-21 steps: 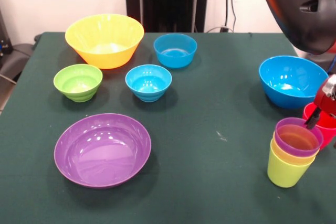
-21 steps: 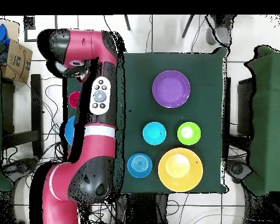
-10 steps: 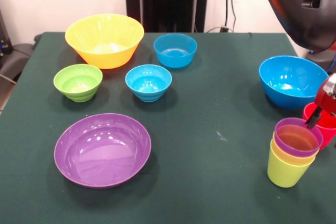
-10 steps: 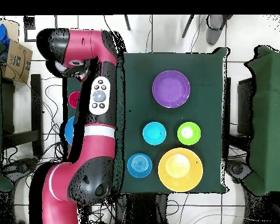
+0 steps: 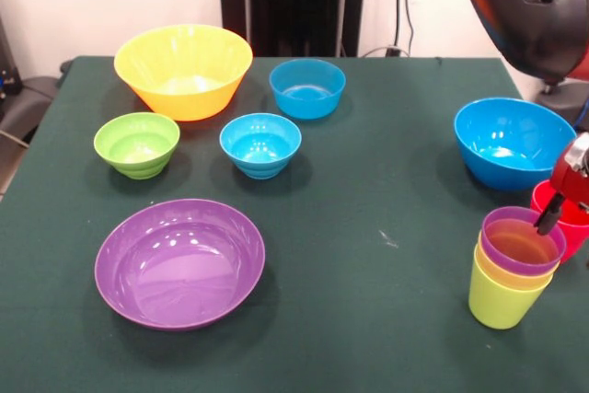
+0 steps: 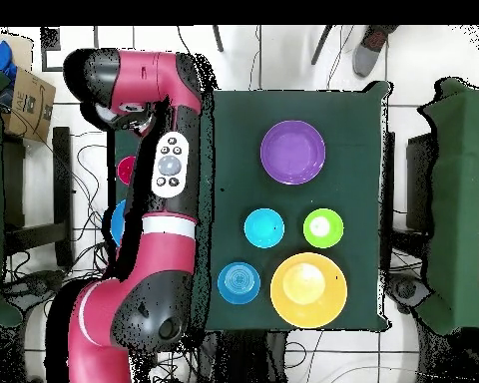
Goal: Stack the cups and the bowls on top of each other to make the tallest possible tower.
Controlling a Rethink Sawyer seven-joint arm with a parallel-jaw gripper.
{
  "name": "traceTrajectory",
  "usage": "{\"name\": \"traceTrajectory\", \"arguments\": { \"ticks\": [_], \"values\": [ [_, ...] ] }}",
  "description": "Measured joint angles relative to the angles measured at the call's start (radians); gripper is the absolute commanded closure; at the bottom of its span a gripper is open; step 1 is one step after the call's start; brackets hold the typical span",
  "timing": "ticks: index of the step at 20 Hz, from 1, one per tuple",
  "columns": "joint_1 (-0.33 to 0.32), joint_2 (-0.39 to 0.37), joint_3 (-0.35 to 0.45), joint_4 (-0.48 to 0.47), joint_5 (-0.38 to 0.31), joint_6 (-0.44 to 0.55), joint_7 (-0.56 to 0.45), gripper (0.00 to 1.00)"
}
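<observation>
At the right edge of the front view, the gripper [image 5: 557, 213] hangs between the red cup [image 5: 563, 218] and the tower [image 5: 513, 269], a purple cup nested in orange, nested in lime green, at lower right of the green desk [image 5: 368, 227]. It is open and holding nothing. The red cup sits just up and right of the tower. Six bowls lie separately, to the left and above.

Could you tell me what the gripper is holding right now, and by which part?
It is holding nothing. Only part of the gripper shows at the picture's edge, at the rim of the red cup beside the tower; no grasp is visible.
</observation>
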Motion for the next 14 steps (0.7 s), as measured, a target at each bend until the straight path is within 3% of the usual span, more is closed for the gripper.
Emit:
{"name": "traceTrajectory", "arguments": {
  "ticks": [14],
  "values": [
    [0.012, -0.064, 0.0, 0.084, 0.0, -0.051, 0.0, 0.0]
  ]
}}
